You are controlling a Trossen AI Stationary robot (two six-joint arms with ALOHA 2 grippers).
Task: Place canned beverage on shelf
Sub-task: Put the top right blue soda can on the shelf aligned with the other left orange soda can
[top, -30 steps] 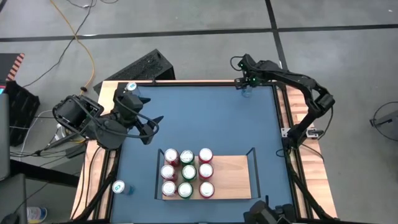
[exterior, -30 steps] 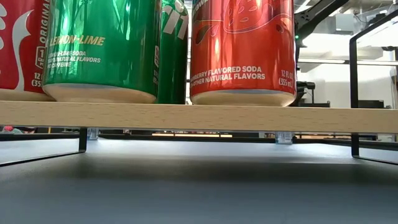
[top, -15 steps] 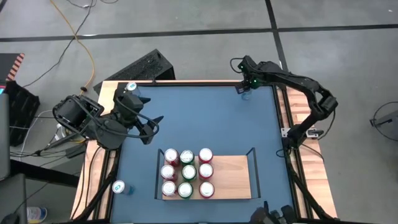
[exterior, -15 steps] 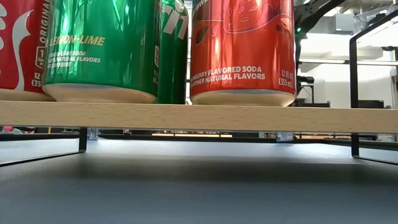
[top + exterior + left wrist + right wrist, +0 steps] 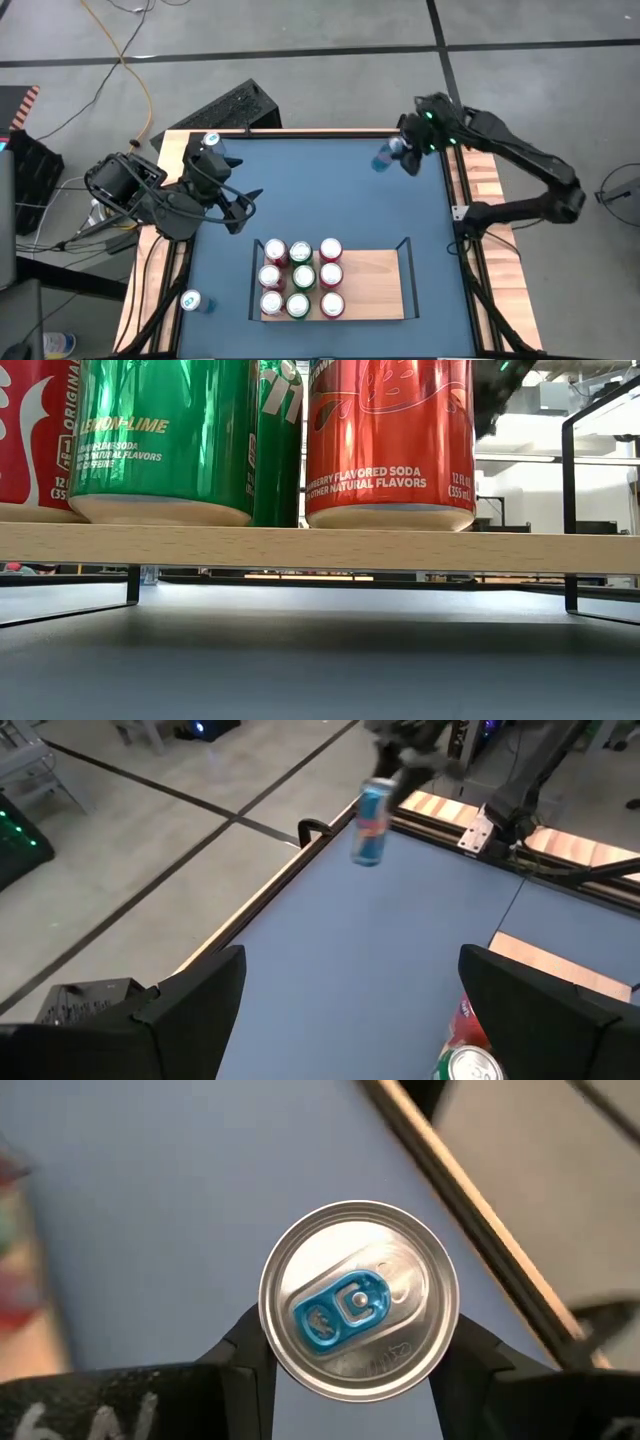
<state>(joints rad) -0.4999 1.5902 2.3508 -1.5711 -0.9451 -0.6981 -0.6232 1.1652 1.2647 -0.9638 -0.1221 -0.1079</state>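
My right gripper (image 5: pixel 398 153) is shut on a slim blue-and-silver can (image 5: pixel 383 158) in the air above the table's far right corner. The can also shows in the left wrist view (image 5: pixel 371 823) and from above in the right wrist view (image 5: pixel 358 1300). The light-wood shelf (image 5: pixel 372 285) with black end rails stands at the table's near middle. Several red and green cans (image 5: pixel 300 278) stand upright on its left half. My left gripper (image 5: pixel 243 205) is open and empty over the table's left part, left of the shelf. My right gripper pinches the blue can's upper end between its two fingers (image 5: pixel 250 1348), one on each opposite side just below the silver top rim (image 5: pixel 272 1342). The fingers come from above, pointing down. The can hangs below them, slightly tilted and clear of the table (image 5: pixel 366 850).
A blue can (image 5: pixel 211 142) stands at the table's far left corner and another (image 5: pixel 192 300) at its left edge nearer the front. The shelf's right half (image 5: pixel 520 550) is bare wood. Open blue tabletop (image 5: pixel 320 190) lies between the grippers and the shelf.
My right gripper has risen with the blue can, lifting it clear of the table's far right corner and carrying it a little toward the near edge. The can no longer stands on the tabletop in the low view. The right arm's elbow has swung outward.
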